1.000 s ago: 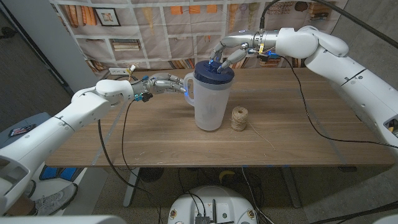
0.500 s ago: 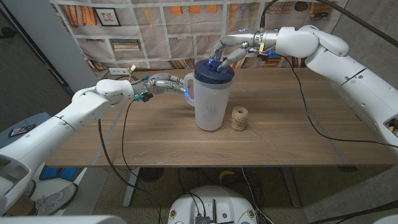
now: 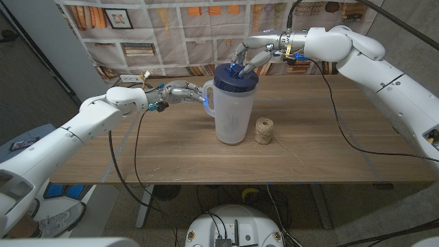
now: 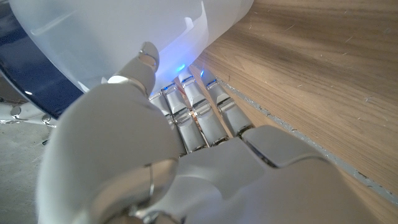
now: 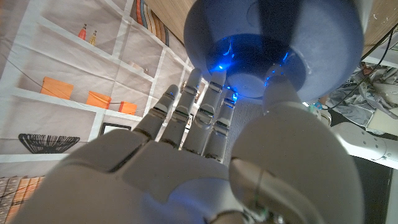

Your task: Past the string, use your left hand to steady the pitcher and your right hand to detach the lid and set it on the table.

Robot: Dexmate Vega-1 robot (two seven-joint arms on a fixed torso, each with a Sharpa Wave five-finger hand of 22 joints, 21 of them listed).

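Right hand (image 3: 250,56) atop lid (image 3: 236,78) — fingers down

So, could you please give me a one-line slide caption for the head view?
Left hand steadies the pitcher by its handle while the right hand grips the blue lid, twine spool alongside.

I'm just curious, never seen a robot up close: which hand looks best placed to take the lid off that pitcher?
The right hand. Its fingers already reach the blue lid from above, while the left hand is busy at the pitcher handle, steadying it.
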